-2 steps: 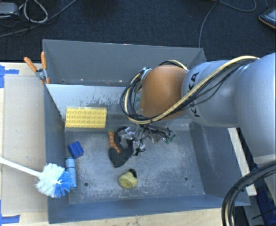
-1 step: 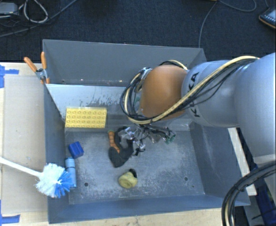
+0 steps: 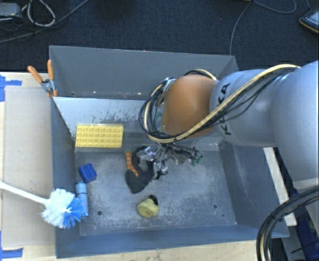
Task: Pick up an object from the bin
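My gripper [image 3: 153,165] hangs low over the middle of the bin floor, under the arm's orange cover. Right under and beside it lies a black floppy thing [image 3: 136,181], with a small orange piece [image 3: 129,160] just to its upper left. A yellowish crumpled lump [image 3: 147,207] lies a little nearer the bin's front. Whether the black thing is between my fingers cannot be made out.
A yellow studded building plate [image 3: 99,136] lies at the back left. A small blue block [image 3: 87,172] and a blue-and-white brush [image 3: 64,207] with a white handle sit at the left wall. The arm covers the bin's right back part.
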{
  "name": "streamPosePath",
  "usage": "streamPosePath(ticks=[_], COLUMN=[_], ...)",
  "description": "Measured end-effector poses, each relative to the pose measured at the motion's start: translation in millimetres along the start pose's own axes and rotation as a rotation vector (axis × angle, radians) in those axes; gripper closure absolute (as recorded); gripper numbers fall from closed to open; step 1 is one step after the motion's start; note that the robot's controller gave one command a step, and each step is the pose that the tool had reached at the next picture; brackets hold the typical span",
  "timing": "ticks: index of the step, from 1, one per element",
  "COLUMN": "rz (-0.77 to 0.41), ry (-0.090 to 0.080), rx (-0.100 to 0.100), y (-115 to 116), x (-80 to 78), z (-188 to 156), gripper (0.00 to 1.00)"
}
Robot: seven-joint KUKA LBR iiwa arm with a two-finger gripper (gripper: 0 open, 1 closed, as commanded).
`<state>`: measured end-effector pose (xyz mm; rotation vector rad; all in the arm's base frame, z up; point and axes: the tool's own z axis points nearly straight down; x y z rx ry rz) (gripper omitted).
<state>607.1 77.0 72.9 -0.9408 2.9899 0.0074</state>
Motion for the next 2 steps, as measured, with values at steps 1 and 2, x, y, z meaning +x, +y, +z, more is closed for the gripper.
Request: streamPosePath(ticks=[1, 2], rz=[0.000, 0.001], ry=[0.009, 0.001], rx=[-0.005, -0.001], y=[1.8, 1.4], x=[2.4, -0.2], z=[-13.7, -43.7], gripper=[1.00, 1.00])
